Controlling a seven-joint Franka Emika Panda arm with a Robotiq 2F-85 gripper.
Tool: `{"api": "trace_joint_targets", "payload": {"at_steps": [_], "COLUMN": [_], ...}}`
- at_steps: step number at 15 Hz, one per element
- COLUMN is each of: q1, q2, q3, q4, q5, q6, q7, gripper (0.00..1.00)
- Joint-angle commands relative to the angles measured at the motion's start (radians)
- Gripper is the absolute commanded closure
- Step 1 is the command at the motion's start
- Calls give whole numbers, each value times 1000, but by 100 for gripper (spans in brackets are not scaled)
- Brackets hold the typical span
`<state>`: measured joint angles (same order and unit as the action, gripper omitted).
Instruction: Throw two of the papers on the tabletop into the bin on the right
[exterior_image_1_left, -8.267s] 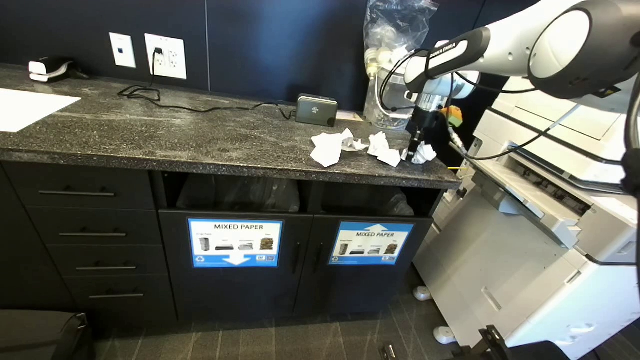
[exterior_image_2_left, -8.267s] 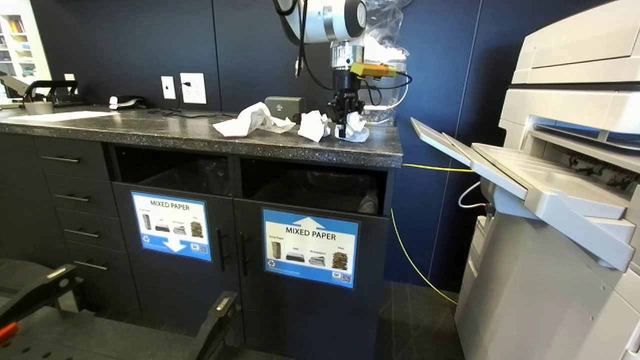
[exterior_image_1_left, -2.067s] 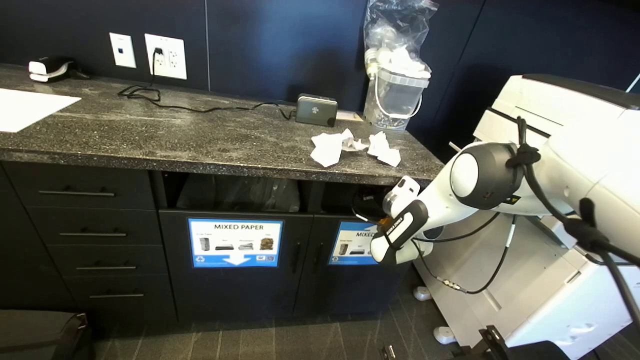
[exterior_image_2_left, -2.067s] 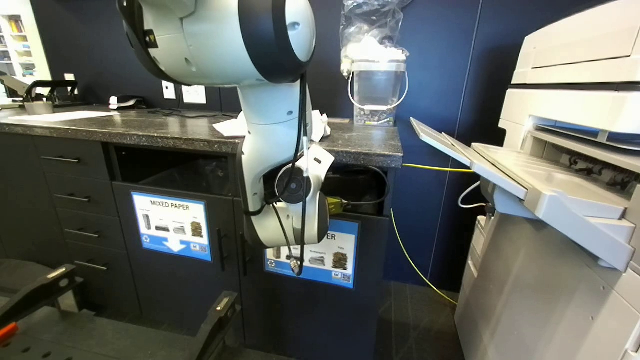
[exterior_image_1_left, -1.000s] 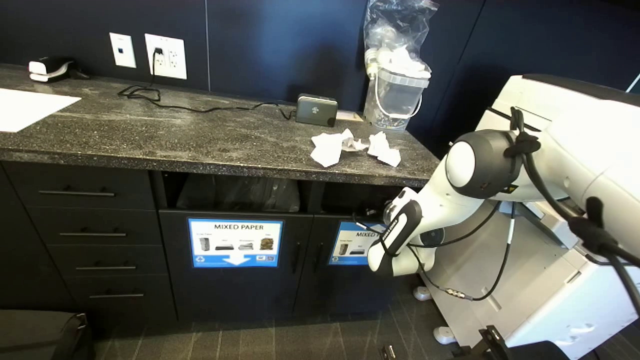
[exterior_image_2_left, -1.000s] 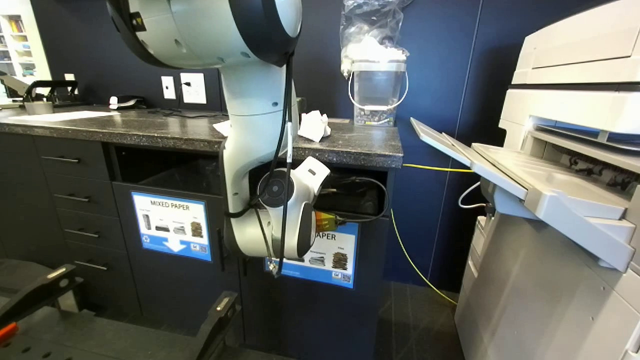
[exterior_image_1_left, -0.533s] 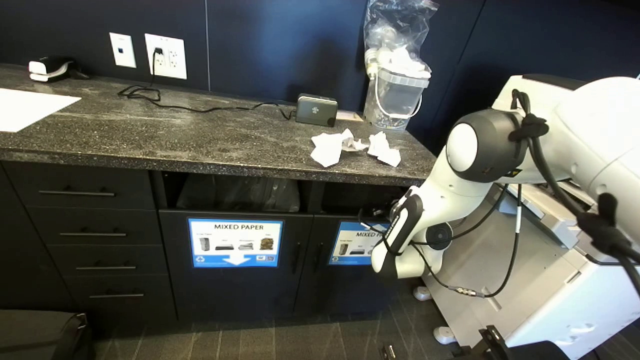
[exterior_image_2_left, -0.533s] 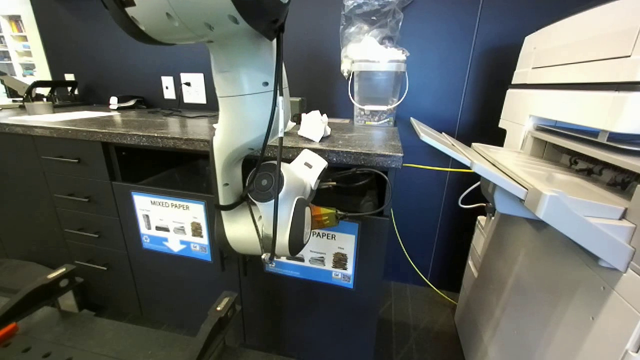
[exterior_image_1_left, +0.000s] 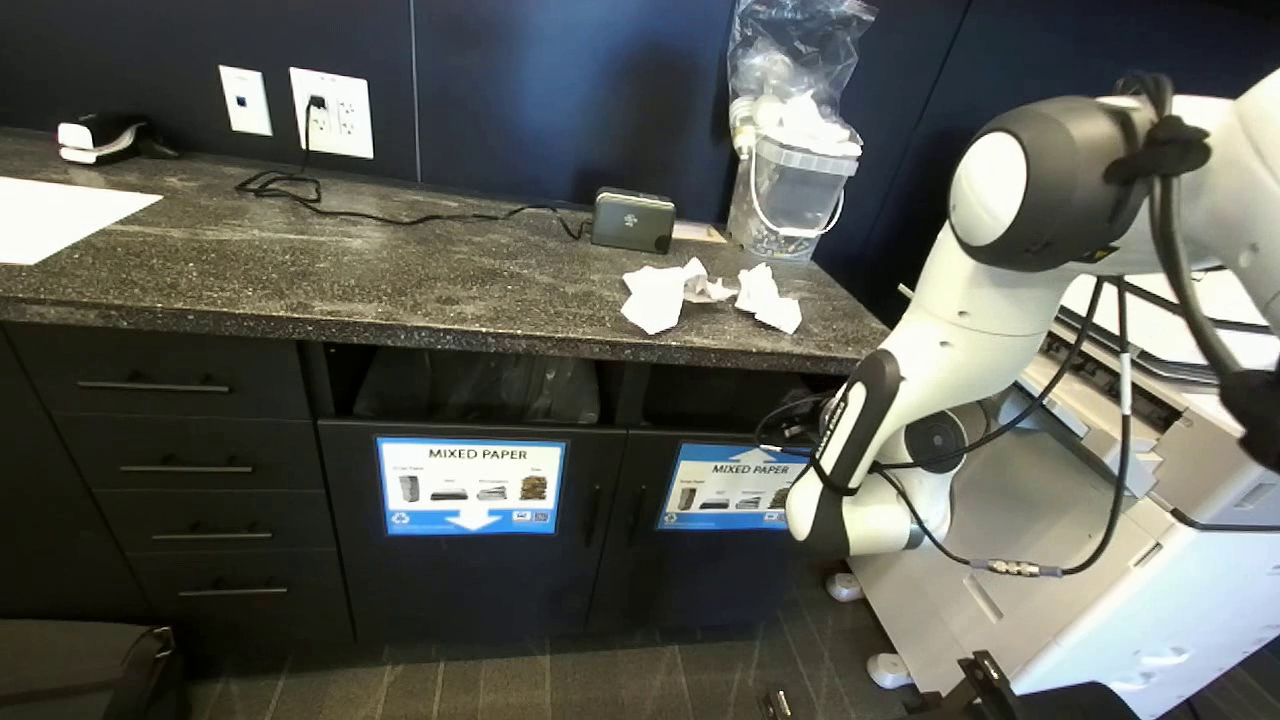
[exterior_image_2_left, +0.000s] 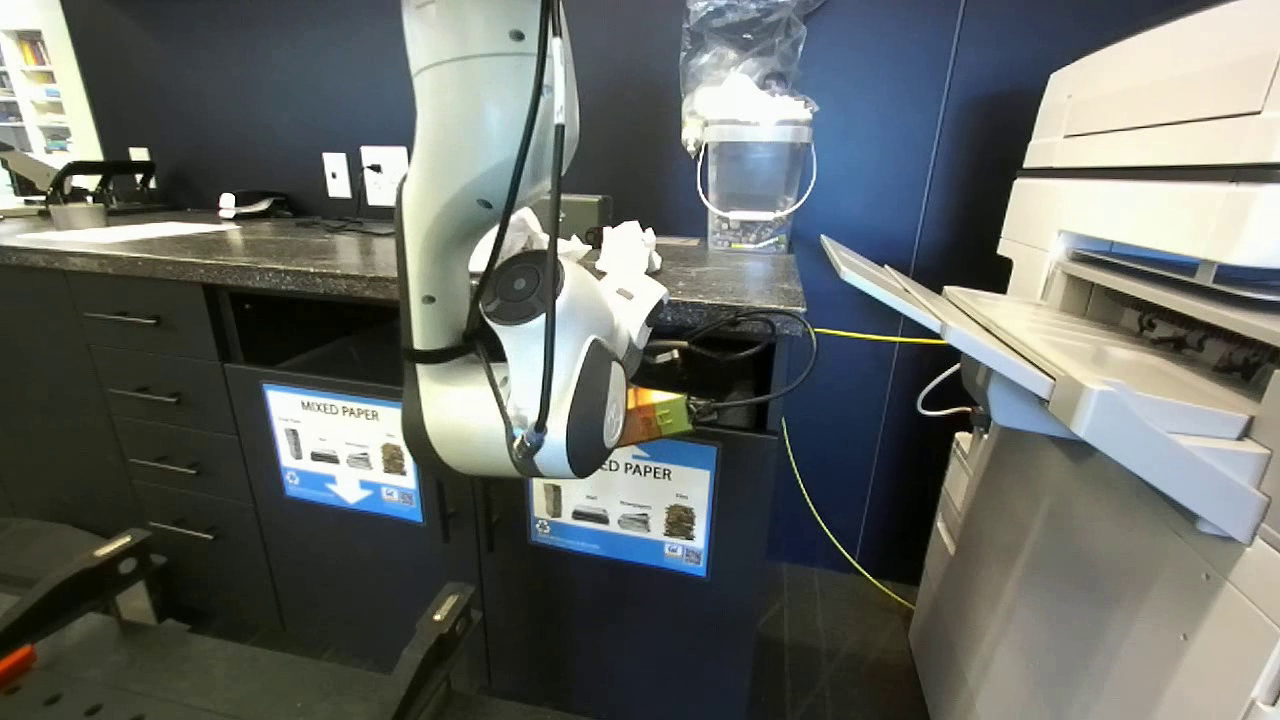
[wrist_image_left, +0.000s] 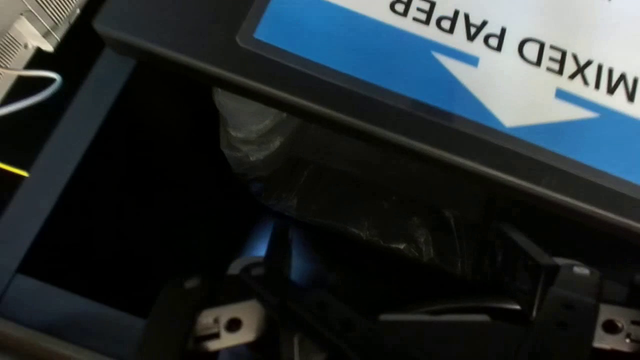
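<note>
Holds nothing in the wide-spread gripper (wrist_image_left: 392, 235) at the bin (exterior_image_1_left: 695, 398).
For the paper wads (exterior_image_1_left: 655, 298) on the bench (exterior_image_1_left: 430, 250) above the gripper, expect light, soft, springy handling; pinch gently at the thick middle.

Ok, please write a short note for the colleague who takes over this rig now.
Black two-finger gripper: open, at the mouth of the dark rectangular right-hand cabinet slot; nothing seen in its grip.
Crumpled white paper wads: at least two, on the long dark grey speckled stone counter.
Done: another wad has gone from the counter, probably into the slot; too dark inside to confirm.
To do: likely the remaining wads into that slot.
</note>
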<state>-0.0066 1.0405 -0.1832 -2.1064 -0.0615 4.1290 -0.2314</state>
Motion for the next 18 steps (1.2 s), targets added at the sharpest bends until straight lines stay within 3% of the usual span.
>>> {"api": "trace_joint_targets", "payload": {"at_steps": [1,6,10,15,16,18], "q1": [40,137,311,641,671,690], "q2": [-239,-501,-712,-816,-830,-882], "q3": [-44,-143,-325,-696,-723,-714], "q4": [-245,-425,-455,-313,-267,-179], "q5": [4,52,68,-16,-44,-66], "q6": [-176,-513,-795,-1036,-1073,-1177], "q7": [-53,-168,-278,-324,-318,-320], "gripper": [0,0,0,0,0,0]}}
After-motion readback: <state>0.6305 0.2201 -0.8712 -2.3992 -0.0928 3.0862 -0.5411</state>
